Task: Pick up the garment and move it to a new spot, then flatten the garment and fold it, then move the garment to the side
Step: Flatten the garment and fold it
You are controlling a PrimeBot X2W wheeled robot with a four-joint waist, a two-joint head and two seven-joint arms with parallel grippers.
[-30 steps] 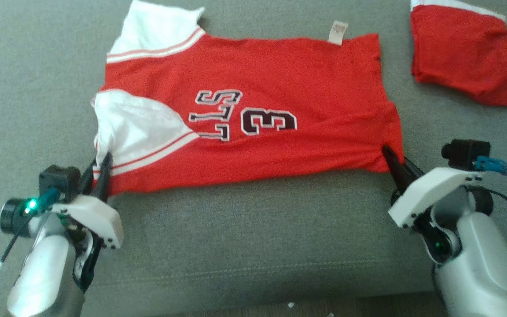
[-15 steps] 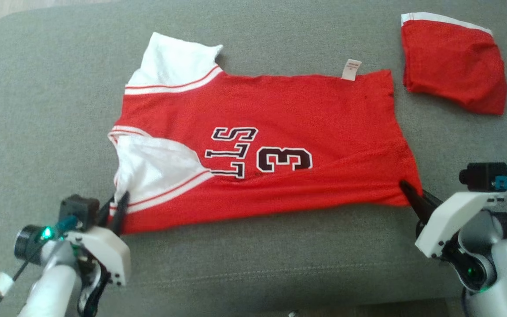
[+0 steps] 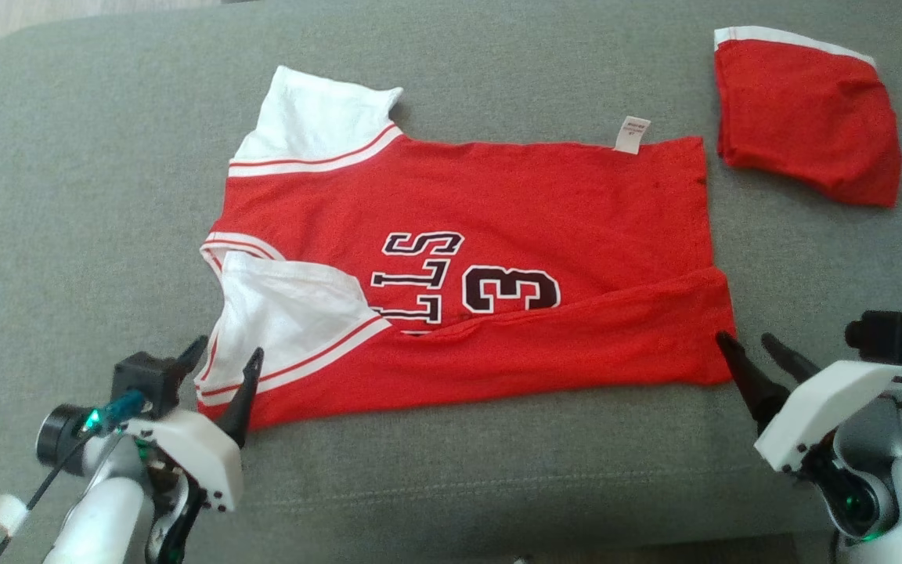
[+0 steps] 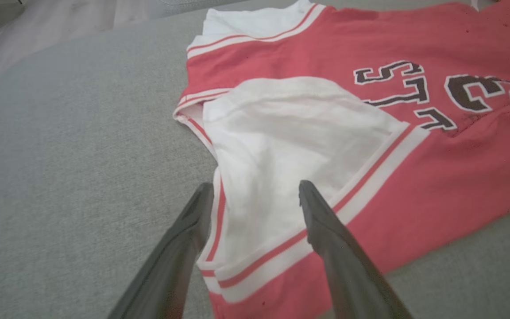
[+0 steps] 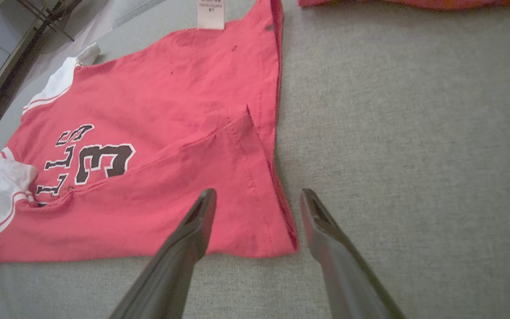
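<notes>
A red shirt [image 3: 498,235] with white sleeves lies flat in the middle of a grey cushion [image 3: 67,196]. Its neck end points to the cushion's left edge and its bottom end points to the right edge. The near side of the shirt is folded over on top, and the fold covers a bit of the dark letters next to the number 3 [image 3: 510,289]. A small white tag [image 3: 632,133] sticks out at the shirt's far edge. The left gripper [image 3: 228,348] is wide open and holds nothing. Its fingers sit at the near white sleeve [image 4: 290,133], one at the sleeve's outer edge and one over the striped band. I cannot tell if they touch the cloth. The right gripper [image 3: 745,338] is wide open too, and it holds nothing. It sits at the shirt's near right corner, with one finger over the red cloth and the other over bare cushion. A second red cloth [image 3: 803,110], folded small, lies apart by the cushion's far right corner.
</notes>
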